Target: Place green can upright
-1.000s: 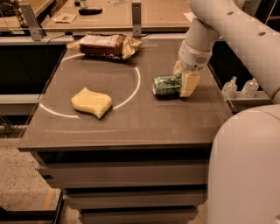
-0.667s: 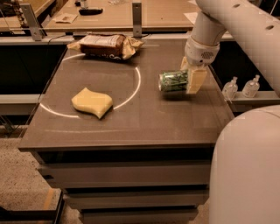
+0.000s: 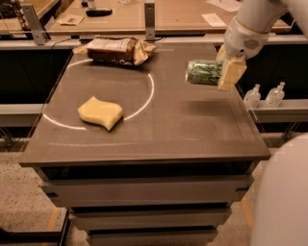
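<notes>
The green can (image 3: 203, 72) with pale mottled print lies on its side in the air, well above the right part of the dark table (image 3: 192, 129). Its shadow falls on the tabletop below it. My gripper (image 3: 226, 67) is shut on the can's right end, with a pale finger (image 3: 231, 74) in front of it. The white arm reaches in from the upper right.
A brown snack bag (image 3: 115, 50) lies at the table's back left. A wavy yellow sponge (image 3: 101, 112) lies front left, on a white arc line. Two small bottles (image 3: 264, 94) stand on a ledge right of the table. A wooden desk (image 3: 168, 14) is behind.
The gripper has lifted the can off the tabletop and carried it up; the can stays on its side. The sponge and bag have not moved.
</notes>
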Controlling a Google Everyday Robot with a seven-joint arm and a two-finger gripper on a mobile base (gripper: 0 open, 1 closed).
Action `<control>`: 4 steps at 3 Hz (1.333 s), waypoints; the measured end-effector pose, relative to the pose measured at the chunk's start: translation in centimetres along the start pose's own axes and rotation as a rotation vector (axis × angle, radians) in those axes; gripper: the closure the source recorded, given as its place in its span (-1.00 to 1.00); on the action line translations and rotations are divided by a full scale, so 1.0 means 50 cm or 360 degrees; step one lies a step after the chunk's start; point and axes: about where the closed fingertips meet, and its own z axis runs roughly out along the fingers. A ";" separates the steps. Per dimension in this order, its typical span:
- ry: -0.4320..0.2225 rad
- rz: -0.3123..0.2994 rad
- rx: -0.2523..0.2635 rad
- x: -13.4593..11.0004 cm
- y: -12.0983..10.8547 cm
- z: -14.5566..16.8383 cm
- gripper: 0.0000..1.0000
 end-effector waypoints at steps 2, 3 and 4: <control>-0.0734 0.0018 0.0066 -0.025 0.106 -0.050 1.00; -0.1030 0.0029 0.0062 -0.065 0.156 -0.072 1.00; -0.1384 0.0060 0.0041 -0.102 0.178 -0.062 1.00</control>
